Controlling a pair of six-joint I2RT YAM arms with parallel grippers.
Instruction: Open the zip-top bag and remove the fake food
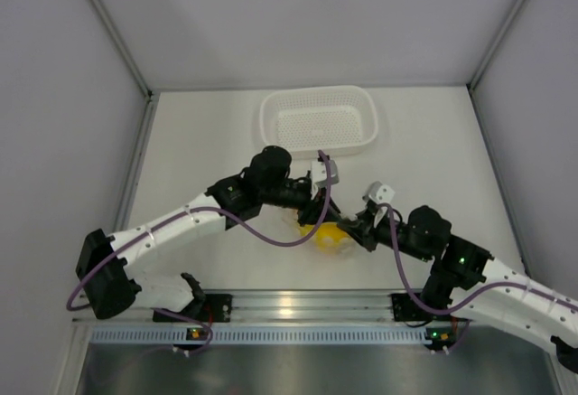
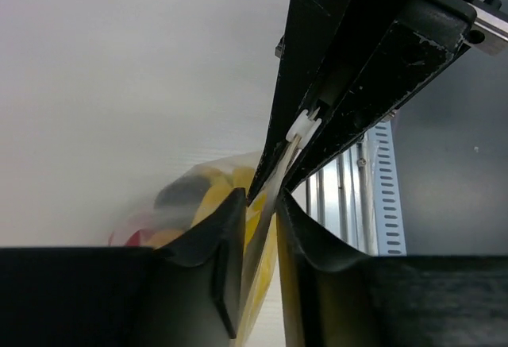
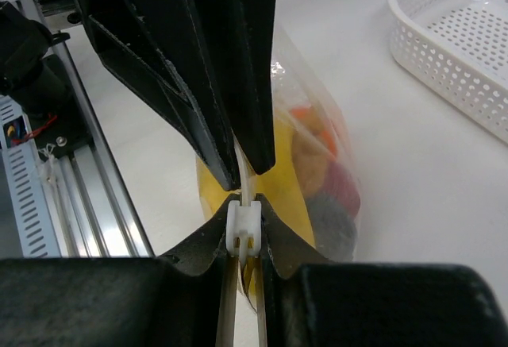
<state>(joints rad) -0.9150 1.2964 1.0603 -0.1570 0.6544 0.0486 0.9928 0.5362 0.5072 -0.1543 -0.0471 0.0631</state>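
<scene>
The zip-top bag [image 3: 313, 136] hangs upright between the two claws, at 6 o'clock of the white basket [image 1: 271, 113] and well apart from it. Whether its bottom rests on the table [image 1: 199, 142] I cannot tell. The left gripper [image 2: 260, 204], reaching in from 9 o'clock in the top view, is closing on the bag's upper edge. The right gripper [image 3: 244, 208], reaching in from 4 o'clock, is clamped on the white slider [image 3: 242, 234], just beside the left fingers. The fake food [image 3: 290, 176] sits inside the bag: yellow, orange, red and dark pieces show through the plastic.
</scene>
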